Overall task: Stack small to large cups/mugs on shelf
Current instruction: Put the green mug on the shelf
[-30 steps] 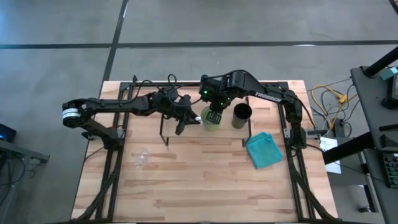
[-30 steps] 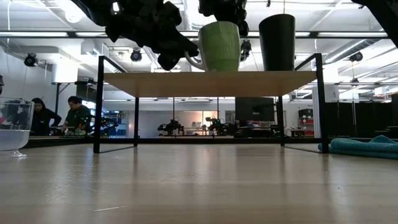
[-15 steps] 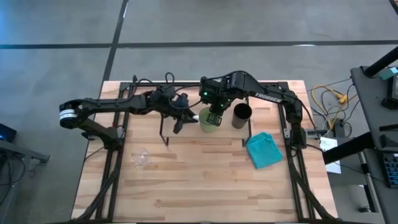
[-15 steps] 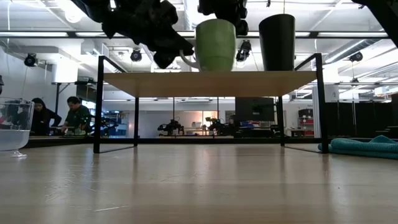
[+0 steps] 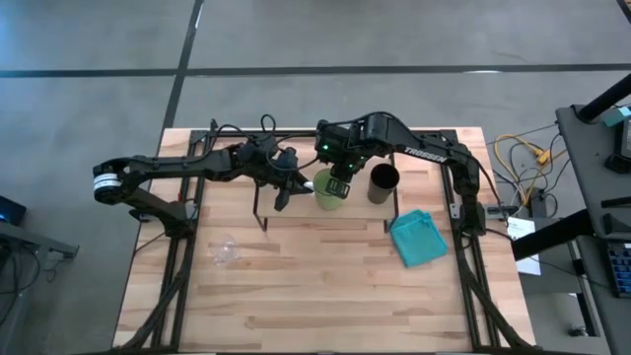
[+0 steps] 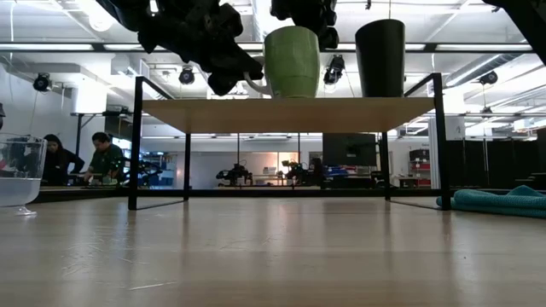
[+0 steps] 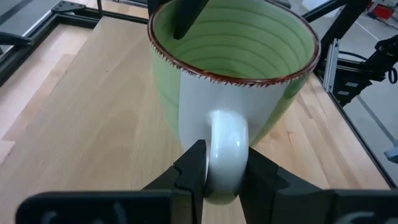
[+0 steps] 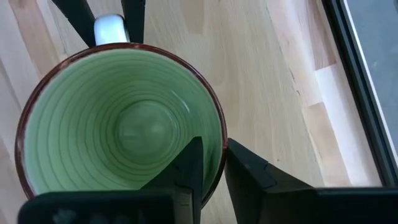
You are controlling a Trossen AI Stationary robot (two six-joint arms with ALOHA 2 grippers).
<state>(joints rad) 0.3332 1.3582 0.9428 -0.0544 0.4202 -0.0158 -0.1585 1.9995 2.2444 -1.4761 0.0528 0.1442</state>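
Note:
The light-green mug [image 5: 329, 191] stands upright on the shelf [image 6: 290, 113], its handle toward the table's left. My left gripper [image 5: 304, 187] is shut on the handle. My right gripper [image 5: 340, 184] comes down on the mug from above and is shut on its rim. The black cup [image 5: 384, 181] stands on the shelf just right of the mug, and it also shows in the low view [image 6: 380, 58]. The clear glass cup [image 5: 225, 251] stands on the tabletop at the near left, apart from both grippers. My left gripper pinches the mug's white handle loop [image 7: 227, 144] between its two fingers, one on each side. It comes from the table's left, about level. The mug stays upright with its base at the shelf board. My right gripper holds the mug's rim [image 8: 216, 155] on the side away from the handle. One finger [image 8: 188, 163] is inside the mug and one [image 8: 249, 175] outside. The fingers point down from above.
A blue cloth [image 5: 419, 238] lies on the tabletop right of the shelf's near right leg. The shelf's thin black legs [image 6: 134, 145] stand at its corners. People sit in the room beyond the table's left side [image 6: 102, 158].
My left gripper has gone a little toward the table's left together with the green mug. The mug has shifted along the shelf top away from the black cup and stays upright.

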